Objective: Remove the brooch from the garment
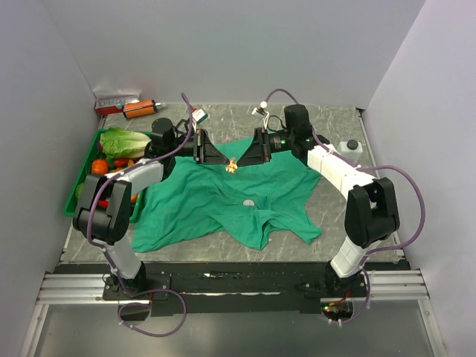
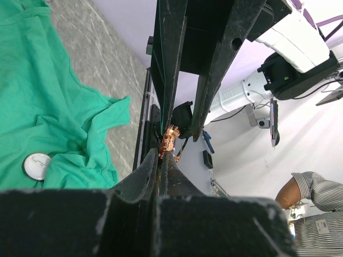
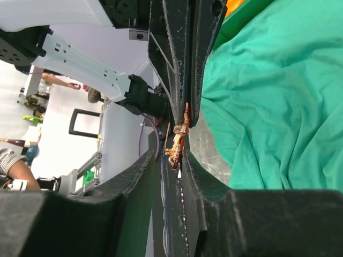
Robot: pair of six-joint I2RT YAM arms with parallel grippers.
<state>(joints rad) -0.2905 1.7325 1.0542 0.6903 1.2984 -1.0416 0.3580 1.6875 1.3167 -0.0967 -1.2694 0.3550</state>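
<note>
A large wrinkled teal-green T-shirt point(image 1: 216, 201) lies on the grey table point(image 1: 335, 216), its far edge hidden beneath the left gripper point(image 1: 222, 161) and right gripper point(image 1: 240, 161). The left pinches the tiny orange-gold brooch point(image 1: 231, 166) clear of the cloth. The right's fingers straddle it narrowly, contact unclear.

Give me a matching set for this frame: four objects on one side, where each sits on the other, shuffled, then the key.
1. brooch
2. T-shirt
3. lettuce
4. round white badge

a. in the green tray
b. on the T-shirt
c. pinched by the left end effector
d. spread over the table

Pairs: 1-c, 2-d, 3-a, 4-b
</note>
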